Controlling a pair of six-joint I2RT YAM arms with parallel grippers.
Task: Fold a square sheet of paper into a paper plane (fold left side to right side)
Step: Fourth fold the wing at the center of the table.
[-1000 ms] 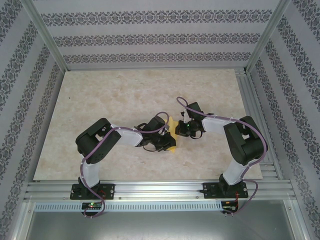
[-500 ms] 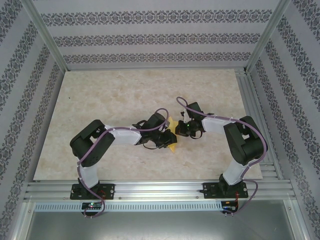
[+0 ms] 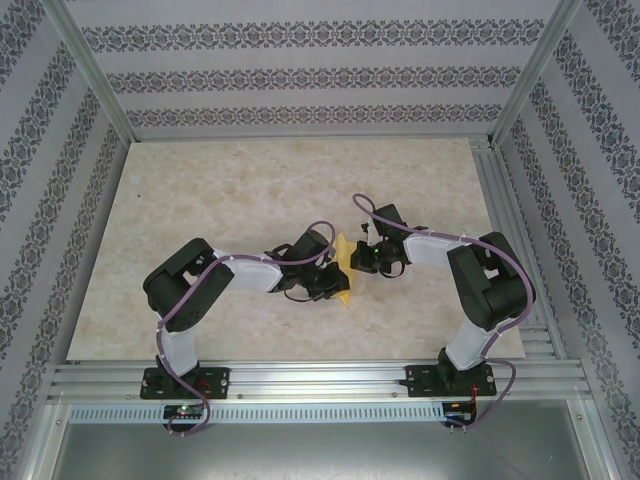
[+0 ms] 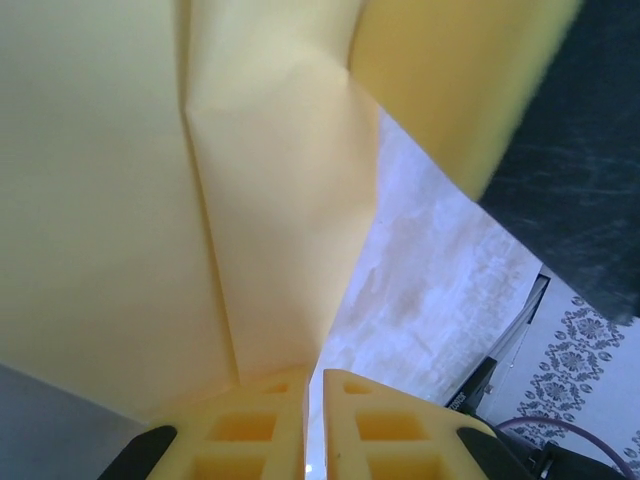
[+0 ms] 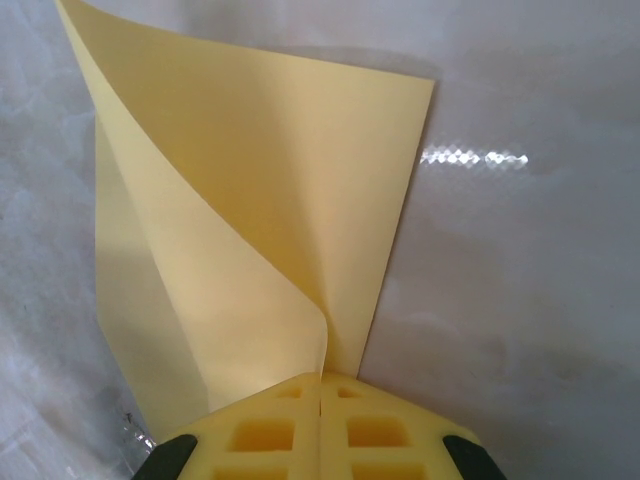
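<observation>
**First fold under way, sheet pinched by the right gripper only**

Progress: early. The sheet of paper [image 3: 343, 268] is one yellow piece bent over on itself, not pressed flat. No pointed nose, no wings, nothing that reads as a plane. In the right wrist view one part of the sheet [image 5: 390, 180] lies against the table [image 5: 540, 300]. The other part rises and curls back to the left, making a soft loop rather than a sharp fold. The left wrist view shows a straight line running down the paper [image 4: 205, 230]; I cannot tell whether it is a crease or the edge of an overlapping layer.

My reading: the left-to-right fold is begun but not set. The edges have yet to be matched and the crease pressed down, and all later folds remain.

Grippers:
- Left gripper [image 4: 315, 425]: fingers drawn together, only a thin slit between them. The paper runs down to that slit, but it is not yet clamped on the sheet's near edge.
- Right gripper [image 5: 320, 425]: fingers pressed together, with the curled paper coming out of the seam, so it is gripping the sheet.

Position, from above: the sheet sits mid-table, between the two grippers and touching both. The left gripper [image 3: 333, 284] is on its near-left side and the right gripper [image 3: 362, 258] on its right. The two grippers are close together — the paper spans the small gap between them
</observation>
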